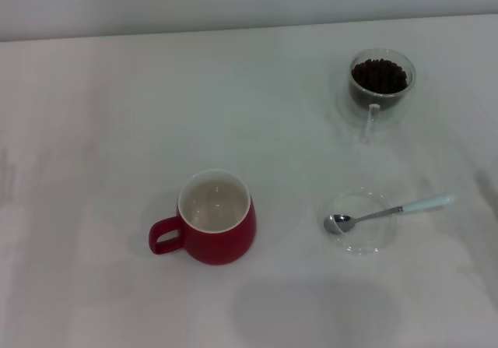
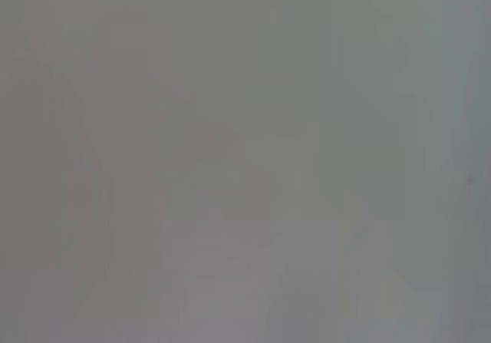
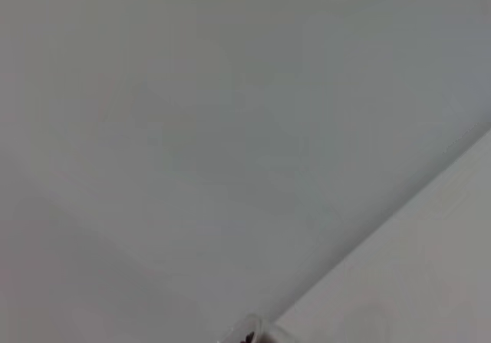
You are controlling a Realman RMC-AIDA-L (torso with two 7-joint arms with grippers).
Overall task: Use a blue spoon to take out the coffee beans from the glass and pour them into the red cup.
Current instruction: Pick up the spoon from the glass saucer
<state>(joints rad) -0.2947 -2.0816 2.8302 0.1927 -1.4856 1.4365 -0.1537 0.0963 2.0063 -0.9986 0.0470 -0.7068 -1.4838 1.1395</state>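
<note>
The red cup (image 1: 218, 219) stands at the front centre of the white table, cream inside with nothing in it, its loop handle pointing left. The blue spoon (image 1: 389, 210) lies to its right, silver bowl resting in a flat clear saucer (image 1: 360, 223) and pale blue handle reaching out to the right. At the back right stands the glass (image 1: 381, 82), holding a heap of dark coffee beans (image 1: 380, 75), its clear handle facing the front. A sliver of the glass rim and beans (image 3: 249, 335) shows in the right wrist view. Neither gripper is in view.
The white table (image 1: 101, 130) runs back to a pale wall. The left wrist view shows only a plain grey surface. A faint shadow lies on the table near its front edge.
</note>
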